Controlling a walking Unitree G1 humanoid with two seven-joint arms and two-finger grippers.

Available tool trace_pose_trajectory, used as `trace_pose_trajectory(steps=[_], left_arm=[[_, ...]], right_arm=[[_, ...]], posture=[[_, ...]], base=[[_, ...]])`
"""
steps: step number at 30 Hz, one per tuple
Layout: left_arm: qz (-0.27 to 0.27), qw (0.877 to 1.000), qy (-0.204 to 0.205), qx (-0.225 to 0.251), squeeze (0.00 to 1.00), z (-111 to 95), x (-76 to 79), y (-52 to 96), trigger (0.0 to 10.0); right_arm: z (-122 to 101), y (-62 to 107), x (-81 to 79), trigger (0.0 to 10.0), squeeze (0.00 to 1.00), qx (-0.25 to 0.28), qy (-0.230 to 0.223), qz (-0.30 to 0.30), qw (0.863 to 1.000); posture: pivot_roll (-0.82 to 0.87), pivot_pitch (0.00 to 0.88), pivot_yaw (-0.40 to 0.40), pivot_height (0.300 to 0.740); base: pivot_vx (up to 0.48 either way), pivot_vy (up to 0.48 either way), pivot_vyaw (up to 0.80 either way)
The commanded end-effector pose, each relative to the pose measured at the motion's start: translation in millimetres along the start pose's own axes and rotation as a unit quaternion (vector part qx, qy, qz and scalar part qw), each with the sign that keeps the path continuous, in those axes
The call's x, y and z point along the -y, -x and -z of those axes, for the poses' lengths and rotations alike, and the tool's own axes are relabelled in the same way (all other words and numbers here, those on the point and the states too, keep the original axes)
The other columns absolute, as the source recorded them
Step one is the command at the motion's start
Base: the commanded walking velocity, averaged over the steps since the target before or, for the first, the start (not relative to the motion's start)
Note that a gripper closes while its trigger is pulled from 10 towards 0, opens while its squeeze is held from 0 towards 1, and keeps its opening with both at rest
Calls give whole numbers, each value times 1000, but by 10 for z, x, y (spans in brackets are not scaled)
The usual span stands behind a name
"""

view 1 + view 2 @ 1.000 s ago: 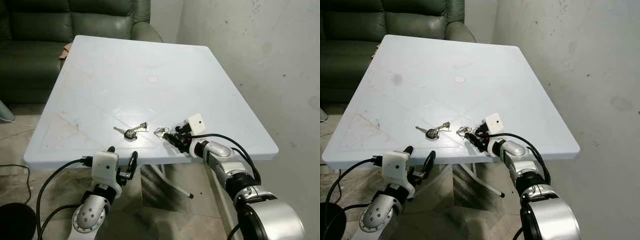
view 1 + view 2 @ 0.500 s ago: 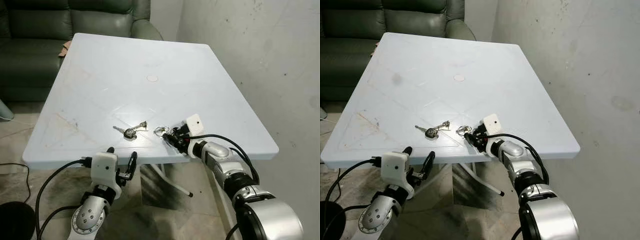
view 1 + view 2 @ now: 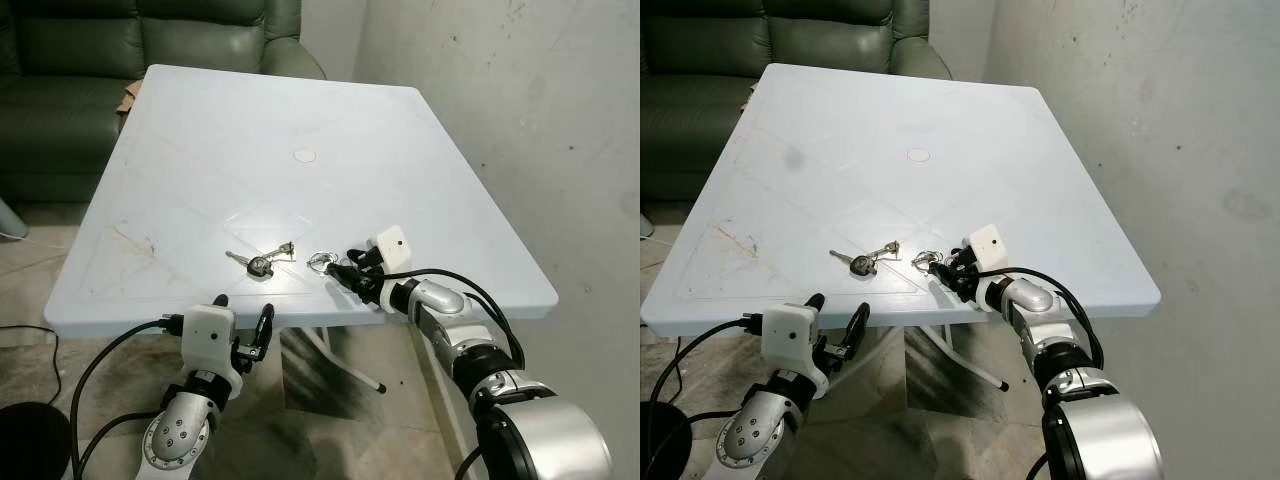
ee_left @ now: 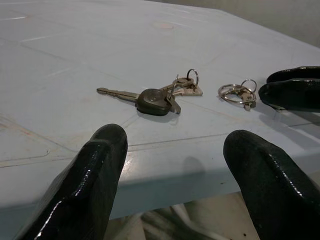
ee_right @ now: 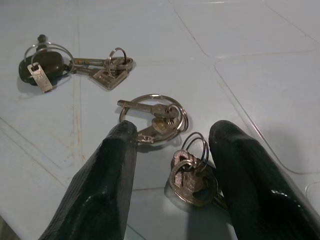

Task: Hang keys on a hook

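The right hand (image 5: 172, 165) lay low on the counter (image 3: 250, 130), its fingers apart around a small bunch of keys (image 5: 192, 175) on linked rings. To grip well, I judge the fingers should close on the rings, not the flat blades. A second bunch with a dark-headed key (image 3: 260, 265) lay just beside, towards the left. The left hand (image 3: 243, 325) hovered open above the counter's near edge. The right wrist view separated the rings; the head views blurred them together.
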State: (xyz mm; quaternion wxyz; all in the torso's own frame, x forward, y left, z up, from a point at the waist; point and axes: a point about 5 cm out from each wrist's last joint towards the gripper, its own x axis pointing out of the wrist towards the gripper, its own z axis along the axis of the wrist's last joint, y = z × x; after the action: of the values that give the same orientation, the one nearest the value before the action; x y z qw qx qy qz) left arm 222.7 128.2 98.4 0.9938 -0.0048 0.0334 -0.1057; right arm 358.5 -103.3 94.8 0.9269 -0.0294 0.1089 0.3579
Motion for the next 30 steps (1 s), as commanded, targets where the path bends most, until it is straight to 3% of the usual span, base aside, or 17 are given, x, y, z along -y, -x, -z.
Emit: trace_pose_trajectory(steps=[1,6,7,8,9,10,30], left_arm=[[-1,1000,-1,3,0,-33,19,12,10000],[-1,1000,1,3,0,-33,21,14,10000],[-1,1000,1,3,0,-32,22,14,10000],[-2,1000,1,2,0,-31,23,14,10000],[-2,1000,1,2,0,-30,24,14,10000],[-2,1000,1,3,0,-31,24,13,10000],[-3,1000,2,3,0,-35,32,9,10000]], right_arm=[[-9,30,55,9882,0,-4,8,6,1000],[4,33,58,9529,0,-8,7,9,1000],[2,33,57,7765,0,-6,6,7,1000],[3,34,57,4510,0,-6,7,7,1000],[4,35,59,4314,0,-6,8,8,1000],[3,36,57,0,0,-6,10,5,1000],[-7,52,77,0,0,-3,16,5,1000]], posture=[[96,97,-124,740],[96,98,-126,740],[97,98,-126,740],[97,98,-126,740],[97,99,-127,740],[97,99,-127,740],[99,100,-128,740]], base=[[0,0,0],[0,0,0],[0,0,0],[0,0,0],[0,0,0],[0,0,0],[0,0,0]])
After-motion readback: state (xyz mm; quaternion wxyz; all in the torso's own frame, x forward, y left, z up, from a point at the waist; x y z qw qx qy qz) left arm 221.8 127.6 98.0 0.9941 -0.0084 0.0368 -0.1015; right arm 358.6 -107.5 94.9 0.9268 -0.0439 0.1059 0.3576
